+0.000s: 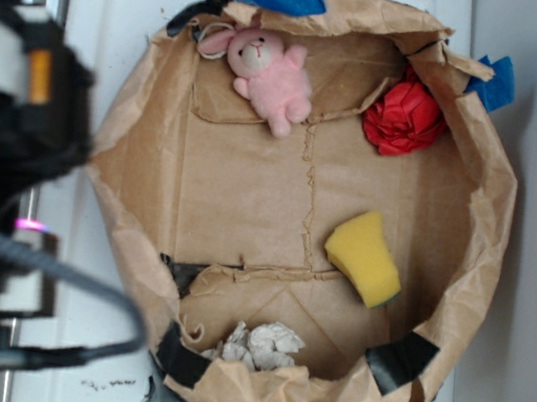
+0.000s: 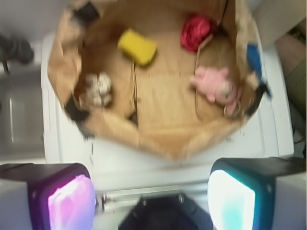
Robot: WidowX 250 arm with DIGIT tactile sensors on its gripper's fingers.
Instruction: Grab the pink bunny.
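The pink bunny [image 1: 267, 76] lies on its back at the far end of a brown paper tray [image 1: 159, 124], ears toward the left rim. In the wrist view the pink bunny [image 2: 214, 85] sits at the tray's right side, well away from my gripper [image 2: 151, 197]. The gripper hangs outside the tray over the white surface, its jaws wide apart, with nothing between the pink-lit pad [image 2: 72, 201] and the cyan-lit pad [image 2: 231, 201]. In the exterior view only the blurred black arm [image 1: 14, 112] shows at the left edge.
A red crumpled paper ball [image 1: 404, 117] lies at the tray's far right. A yellow sponge wedge [image 1: 364, 257] rests right of centre. White crumpled paper [image 1: 262, 345] sits at the near end. Blue tape [image 1: 288, 1] and black tape [image 1: 398, 360] patch the tray's raised rim.
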